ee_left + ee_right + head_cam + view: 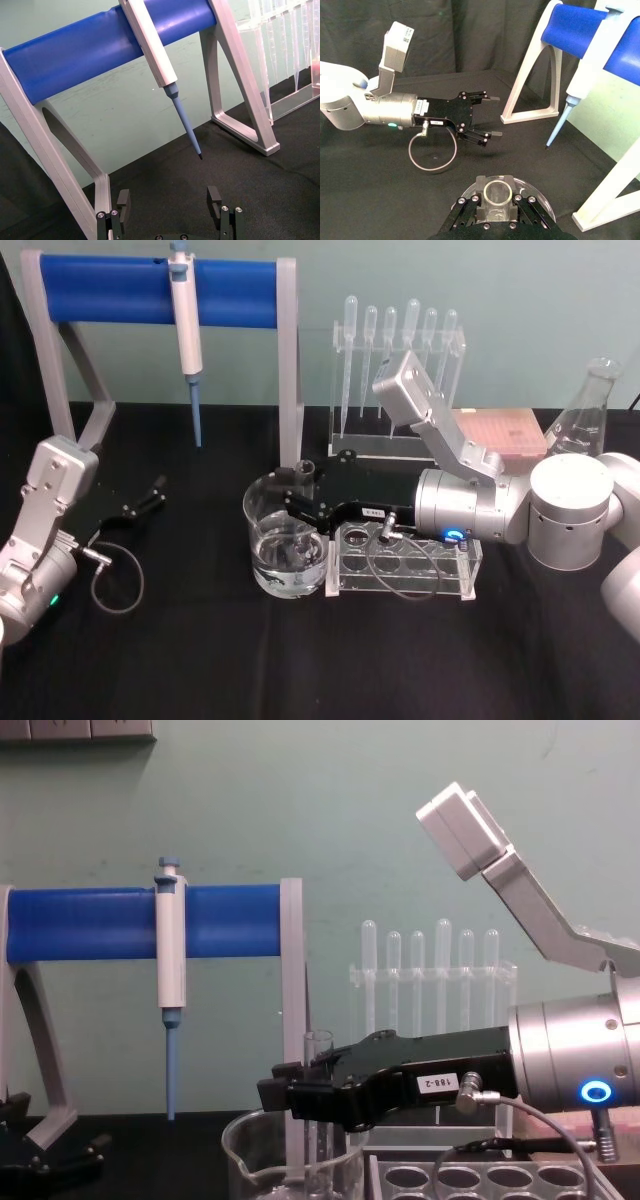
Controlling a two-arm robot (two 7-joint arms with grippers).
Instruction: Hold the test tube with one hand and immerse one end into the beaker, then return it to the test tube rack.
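Note:
My right gripper point(296, 502) reaches left over the beaker point(262, 540), shut on the test tube point(303, 469). The clear tube stands upright, its flared rim above the fingers and its lower end down inside the beaker, at the water. From the side, the test tube point(318, 1055) rises above the right gripper point(292, 1097), over the beaker's rim point(245, 1135). In the right wrist view I look down the test tube's open mouth point(497, 192), with the beaker point(532, 189) under it. My left gripper point(150, 496) is parked open at the left, nothing between its fingers point(216, 196).
A clear tube rack point(440, 575) stands right beside the beaker. A blue-barred stand point(120, 290) holds a pipettor point(186, 330) at the back left. A pipette rack point(400, 360), a pink box point(500, 432) and a conical flask point(585, 405) stand behind.

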